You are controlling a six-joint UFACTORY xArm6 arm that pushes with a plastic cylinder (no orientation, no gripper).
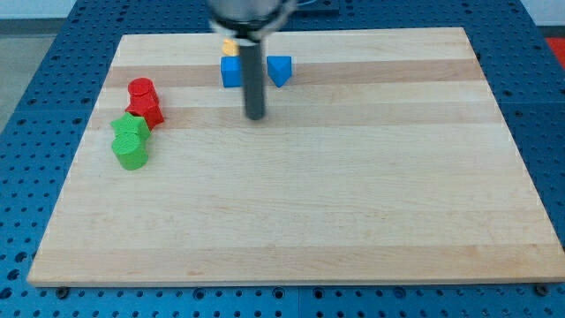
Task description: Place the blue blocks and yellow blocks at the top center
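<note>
A blue cube (231, 71) sits near the board's top centre, with a yellow block (230, 47) just above it, partly hidden by the arm. A blue triangular block (280, 69) lies a little to the right of the cube. My rod comes down between the two blue blocks, and my tip (256, 116) rests on the board just below them, touching neither. Only one yellow block shows; the arm hides part of the top edge.
On the view's left, a red cylinder (140, 89) and a red block (146, 110) sit together. A green star-like block (131, 127) and a green cylinder (131, 152) sit just below them. The wooden board (353, 194) lies on a blue table.
</note>
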